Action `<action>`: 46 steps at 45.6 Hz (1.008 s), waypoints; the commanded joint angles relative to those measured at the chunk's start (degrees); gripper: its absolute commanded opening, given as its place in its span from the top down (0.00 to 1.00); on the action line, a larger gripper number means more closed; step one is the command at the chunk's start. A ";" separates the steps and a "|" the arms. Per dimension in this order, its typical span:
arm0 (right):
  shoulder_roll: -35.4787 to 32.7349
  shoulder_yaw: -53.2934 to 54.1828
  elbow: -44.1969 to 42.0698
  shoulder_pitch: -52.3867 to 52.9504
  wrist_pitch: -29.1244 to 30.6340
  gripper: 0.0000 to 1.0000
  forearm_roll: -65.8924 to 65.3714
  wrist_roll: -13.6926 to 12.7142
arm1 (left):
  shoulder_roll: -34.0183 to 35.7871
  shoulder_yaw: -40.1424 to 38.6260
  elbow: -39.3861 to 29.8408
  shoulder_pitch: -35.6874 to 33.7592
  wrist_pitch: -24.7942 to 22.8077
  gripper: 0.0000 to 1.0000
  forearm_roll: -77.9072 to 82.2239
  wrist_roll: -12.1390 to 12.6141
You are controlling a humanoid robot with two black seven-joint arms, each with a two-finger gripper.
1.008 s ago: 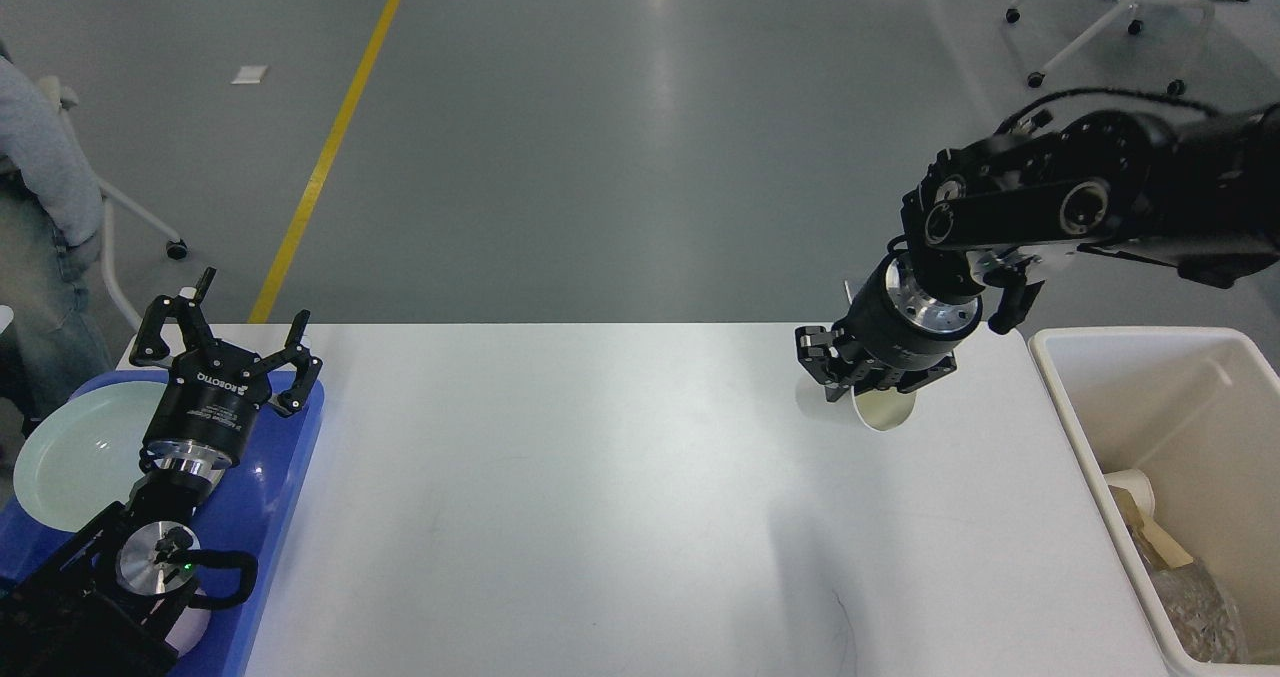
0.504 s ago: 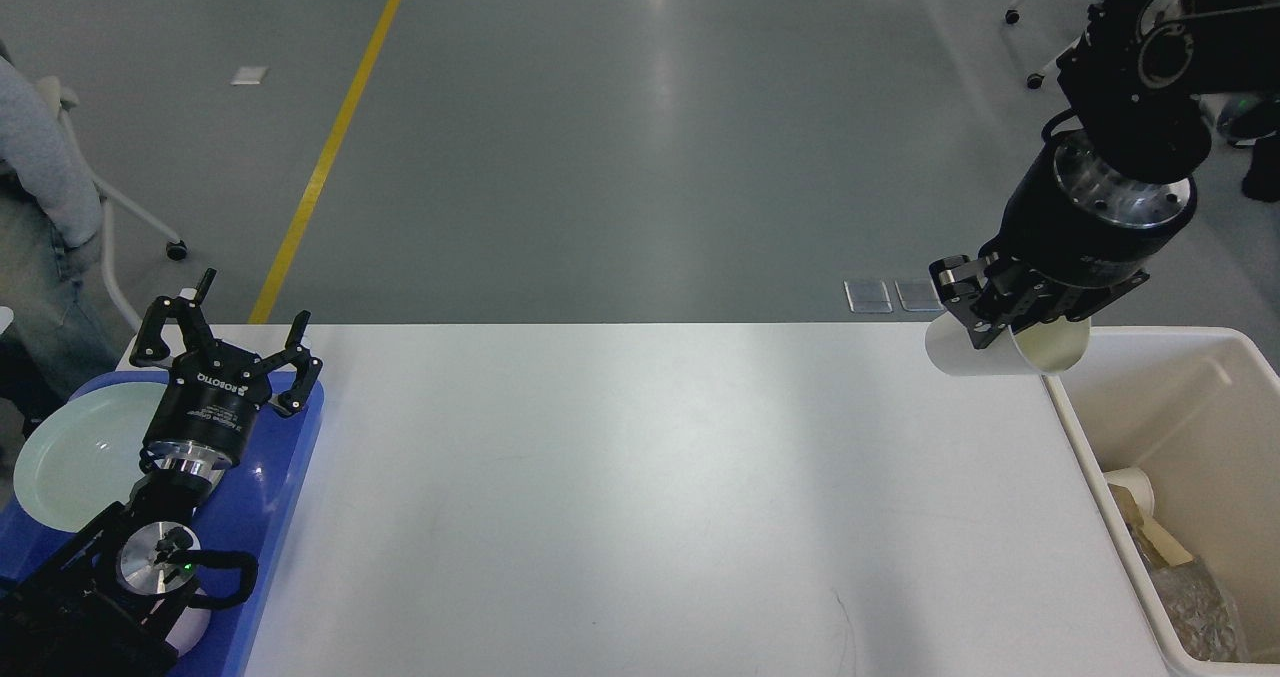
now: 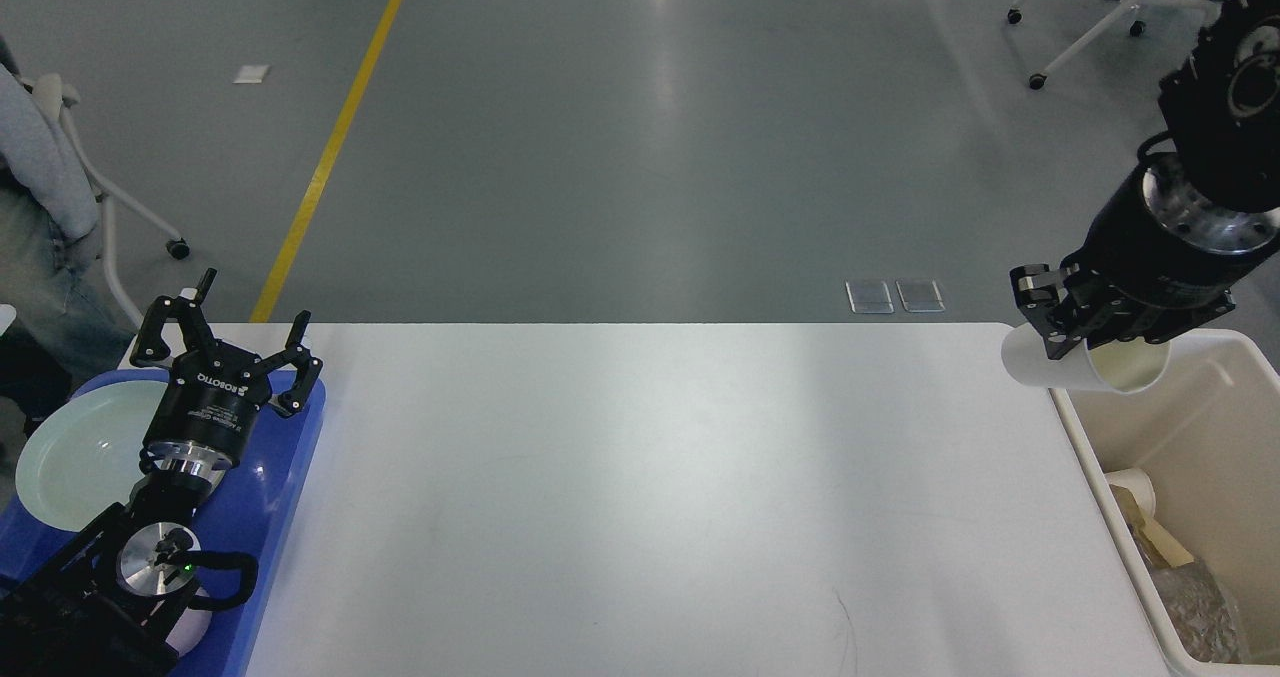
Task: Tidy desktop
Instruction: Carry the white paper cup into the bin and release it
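Note:
The white desktop (image 3: 650,497) fills the middle of the head view. My right gripper (image 3: 1065,342) is shut on a white paper cup (image 3: 1085,369), held on its side above the far left rim of the cream-white bin (image 3: 1195,342). The cup's open mouth faces the bin side. My left gripper (image 3: 222,322) is open and empty, hovering over the far end of the blue tray (image 3: 270,497) at the desktop's left edge.
A pale green plate (image 3: 75,457) lies in the blue tray. The bin holds another paper cup (image 3: 1132,482), crumpled paper and foil (image 3: 1195,607). A seated person (image 3: 35,187) is at the far left; chair legs (image 3: 1090,17) stand at the far right.
My right gripper has lifted the paper cup off the desktop and carried it right, from the table's far right area to above the bin's rim. The left arm has not moved.

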 commanded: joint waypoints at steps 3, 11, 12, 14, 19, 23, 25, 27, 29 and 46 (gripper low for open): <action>-7.24 -0.15 -11.99 -15.26 -4.20 1.00 -3.72 0.06 | 0.00 0.00 0.00 0.02 0.00 0.04 0.00 0.00; -13.75 9.59 -31.85 -37.48 -8.86 1.00 -7.94 0.15 | 0.00 0.00 0.00 0.02 0.00 0.04 0.00 0.00; -14.28 11.35 -34.48 -40.38 -9.30 1.00 -8.47 0.24 | 0.00 0.00 0.00 0.02 0.00 0.04 0.00 0.00; -14.37 15.56 -40.11 -46.62 -10.27 1.00 -9.18 0.50 | 0.00 0.00 0.00 0.02 0.00 0.04 0.00 0.00; -13.58 26.37 -52.33 -61.91 -13.16 1.00 -9.44 0.59 | 0.00 0.00 0.00 0.02 0.08 0.04 0.00 0.00; -9.72 31.31 -60.86 -71.42 -18.16 1.00 -9.44 0.68 | 0.00 0.00 0.00 0.02 0.00 0.04 0.00 0.00; -7.35 32.10 -64.81 -75.55 -21.50 1.00 -9.36 0.68 | 0.00 0.00 0.00 0.02 0.00 0.04 0.00 0.00; -5.41 32.37 -68.33 -79.24 -25.19 1.00 -9.09 0.68 | 0.00 0.00 0.00 0.02 0.00 0.04 0.00 0.00; -3.48 32.54 -71.41 -82.50 -28.97 1.00 -8.39 0.77 | 0.00 0.00 0.00 0.02 0.00 0.04 0.00 0.00; 7.07 36.59 -83.38 -96.75 -40.86 1.00 -6.28 0.85 | 0.00 0.00 0.00 0.02 0.00 0.04 0.00 0.00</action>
